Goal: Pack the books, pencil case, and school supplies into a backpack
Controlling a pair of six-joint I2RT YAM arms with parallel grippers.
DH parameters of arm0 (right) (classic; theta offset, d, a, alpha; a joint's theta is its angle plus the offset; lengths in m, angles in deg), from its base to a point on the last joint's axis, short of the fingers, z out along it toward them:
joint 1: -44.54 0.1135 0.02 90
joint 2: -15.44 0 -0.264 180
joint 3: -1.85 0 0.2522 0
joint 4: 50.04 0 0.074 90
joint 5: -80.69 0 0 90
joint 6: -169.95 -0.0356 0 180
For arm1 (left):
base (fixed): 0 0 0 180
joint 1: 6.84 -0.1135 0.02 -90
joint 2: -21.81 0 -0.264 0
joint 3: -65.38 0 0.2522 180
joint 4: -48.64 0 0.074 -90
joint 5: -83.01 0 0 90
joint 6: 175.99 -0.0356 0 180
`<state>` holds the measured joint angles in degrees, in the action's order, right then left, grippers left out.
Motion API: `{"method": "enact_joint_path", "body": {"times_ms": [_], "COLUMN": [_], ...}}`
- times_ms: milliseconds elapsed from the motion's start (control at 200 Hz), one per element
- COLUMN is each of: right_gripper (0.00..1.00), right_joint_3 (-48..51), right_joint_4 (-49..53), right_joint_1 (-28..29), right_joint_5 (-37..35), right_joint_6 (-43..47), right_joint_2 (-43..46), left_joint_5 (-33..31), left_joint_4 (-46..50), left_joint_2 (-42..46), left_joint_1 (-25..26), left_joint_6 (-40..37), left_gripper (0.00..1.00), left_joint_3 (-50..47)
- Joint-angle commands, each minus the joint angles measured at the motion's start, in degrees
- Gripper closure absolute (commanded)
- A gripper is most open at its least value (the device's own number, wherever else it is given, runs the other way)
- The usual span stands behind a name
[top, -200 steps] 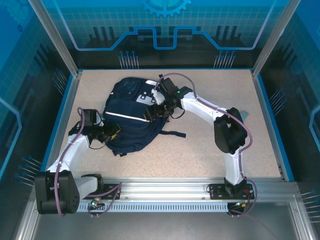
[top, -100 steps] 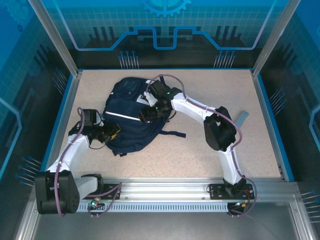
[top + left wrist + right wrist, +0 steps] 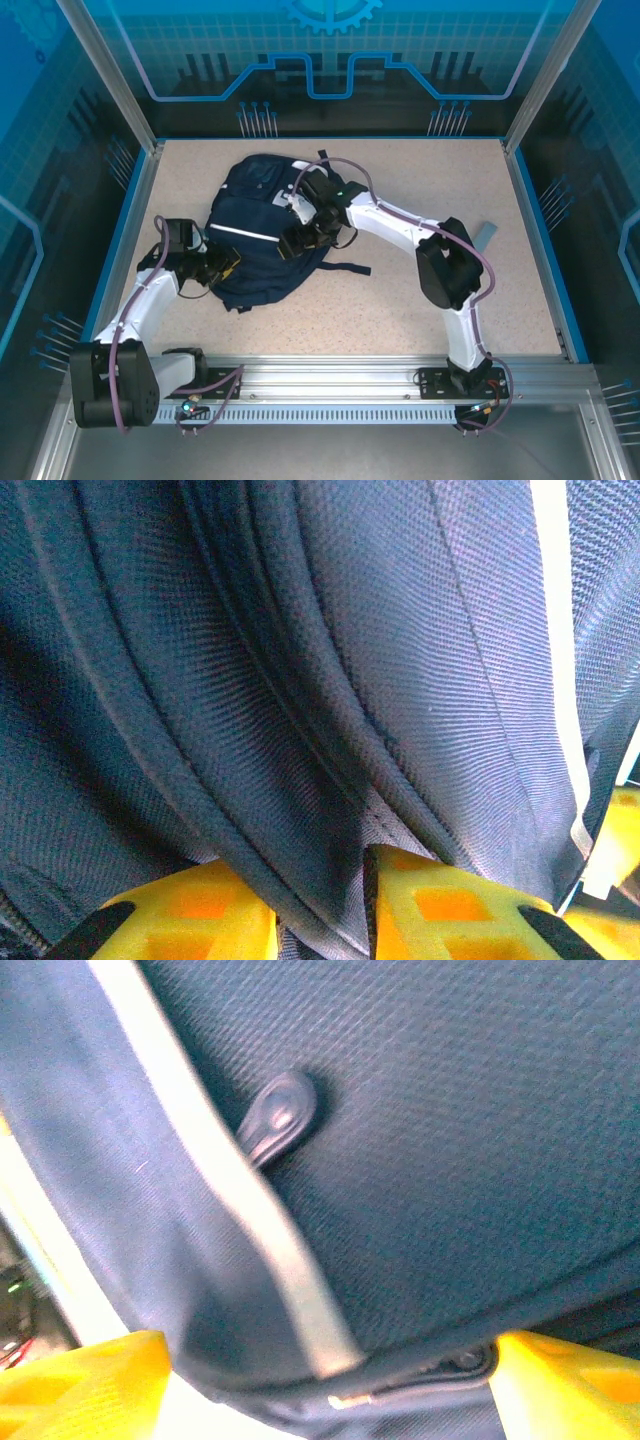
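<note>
Speckled beige tabletop spreads beneath and right of right gripper. Raised blue border rims it. Translucent blue back panel, grid and gear print, stands far beyond both grippers. Aluminium post at far-left corner. Blue side panel left of left gripper. Even light, faint panel reflections.

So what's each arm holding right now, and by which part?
The left gripper pinches a fabric fold of the backpack between its fingers; the right gripper is open over it, holding nothing.

Backpack mid-table; left gripper at its left edge; right gripper atop it
</note>
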<state>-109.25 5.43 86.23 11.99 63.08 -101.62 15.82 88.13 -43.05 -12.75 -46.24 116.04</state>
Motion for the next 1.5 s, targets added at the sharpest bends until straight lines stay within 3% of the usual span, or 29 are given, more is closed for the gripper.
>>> {"method": "enact_joint_path", "body": {"times_ms": [0, 130, 605, 745, 1080, 1225, 1390, 1496], "right_gripper": [0.18, 0.23, 0.74, 0.82, 0.81, 0.80, 0.71, 0.59], "right_joint_3": [1.6, 3.4, 2.6, 2.4, 2.8, 6.3, 11.5, 15.9], "right_joint_4": [-0.1, -0.5, 1.5, 0.6, -2.8, -5.6, -6.7, -8.3], "right_joint_1": [1.2, 1.4, 3.2, 4.8, 7.1, 6.1, 1.7, -1.6], "right_joint_5": [9.6, 8.8, 1.8, 0.2, -0.4, -4.3, -7.0, -6.6], "right_joint_6": [1.6, 2.7, 6.8, 6.9, 2.5, -1.0, -5.6, -8.3], "right_joint_2": [2.3, 2.3, 1.3, 1.2, 2.2, 6.9, 13.2, 17.6], "left_joint_5": [1.2, 1.1, 1.3, 1.8, 2.8, 1.1, -1.6, -5.8], "left_joint_4": [-2.4, -1.8, -1.8, -2.1, -5.2, -6.1, -2.0, 3.8], "left_joint_2": [-0.6, -0.4, -0.4, -0.5, -1.6, -1.4, 0.9, 3.4], "left_joint_1": [-0.5, -0.5, -0.5, -0.5, 3.3, 6.4, 6.8, 6.9], "left_joint_6": [1.2, 1.0, 1.4, 1.5, 3.8, 5.6, 4.2, 2.8], "left_gripper": [0.72, 0.71, 0.72, 0.72, 0.76, 0.76, 0.70, 0.64], "left_joint_3": [-0.2, 0.3, 0.6, 0.5, -0.5, -0.7, 0.9, 3.3]}}
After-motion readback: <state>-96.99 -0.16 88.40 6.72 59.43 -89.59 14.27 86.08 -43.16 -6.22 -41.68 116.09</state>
